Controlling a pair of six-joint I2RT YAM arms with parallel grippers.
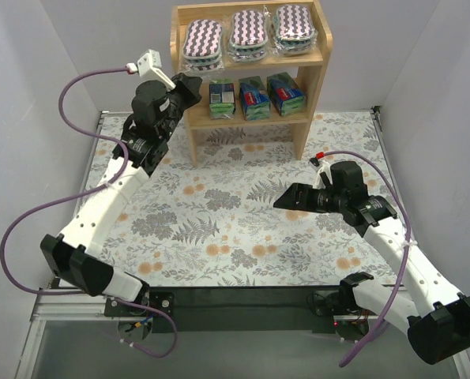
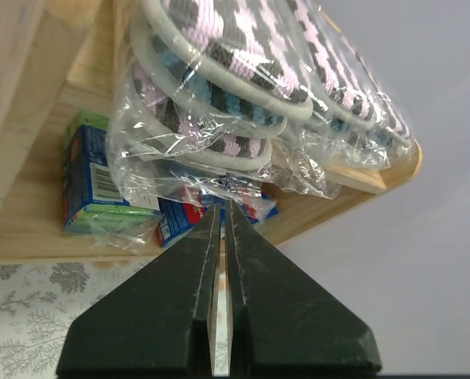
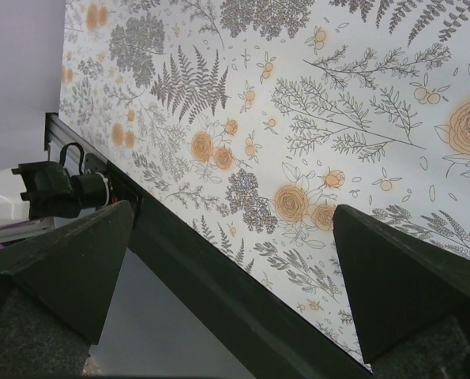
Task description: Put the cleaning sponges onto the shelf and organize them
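The wooden shelf (image 1: 313, 95) stands at the back of the table. Three stacks of purple-and-white striped pads (image 1: 249, 33) in clear wrap lie side by side on its top tier. Three boxy green-blue-red packs (image 1: 255, 98) stand on the lower tier. My left gripper (image 1: 193, 88) is shut and empty at the shelf's left front corner. In the left wrist view its tips (image 2: 223, 207) sit just below the nearest pad (image 2: 242, 71), with a pack (image 2: 96, 185) behind. My right gripper (image 1: 286, 199) is open and empty over the mat; in the right wrist view (image 3: 233, 209) nothing is between its jaws.
A floral mat (image 1: 219, 213) covers the table. A black rail (image 1: 242, 296) runs along the front edge and also shows in the right wrist view (image 3: 219, 292). Purple cables (image 1: 29, 213) loop off both arms. White walls close in the sides and back.
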